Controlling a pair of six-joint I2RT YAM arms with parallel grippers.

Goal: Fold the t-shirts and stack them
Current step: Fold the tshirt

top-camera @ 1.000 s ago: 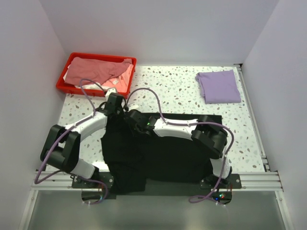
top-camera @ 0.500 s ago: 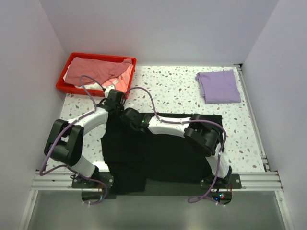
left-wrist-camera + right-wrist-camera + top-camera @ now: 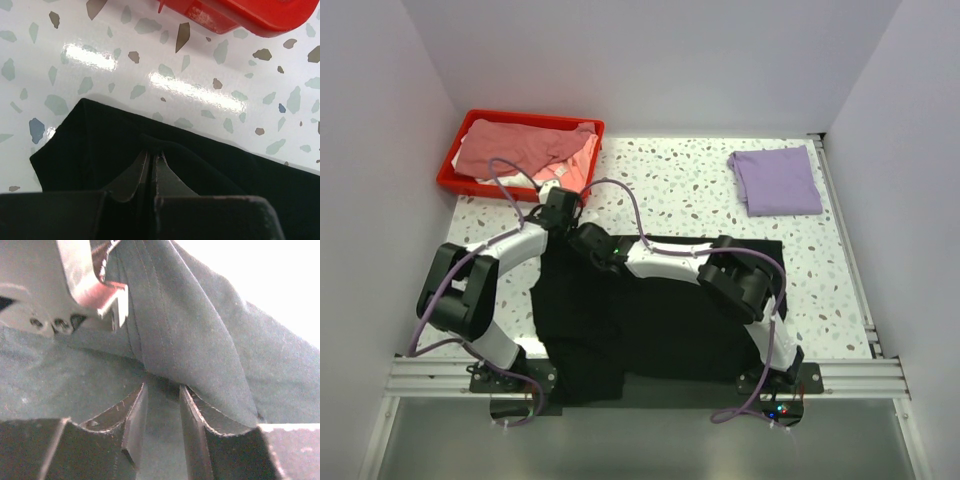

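T-shirts stand at three stages. The purple t-shirt (image 3: 777, 180) lies folded at the far right of the surface (image 3: 680, 185), so that item is judged complete. The black t-shirt (image 3: 640, 330) lies spread on the near middle, not yet folded. The left end effector (image 3: 151, 159) is clenched on its far left hem. The right end effector (image 3: 162, 390) sits just beside it, jaws parted, with a raised fold of black cloth at the tips that is not clearly clamped. The pink t-shirt (image 3: 520, 150) lies crumpled in the red bin (image 3: 450, 182), unfolded.

Limits of view: whatever lies under the pink t-shirt is hidden. The black t-shirt's outline stands out against the white speckled surface beneath it.
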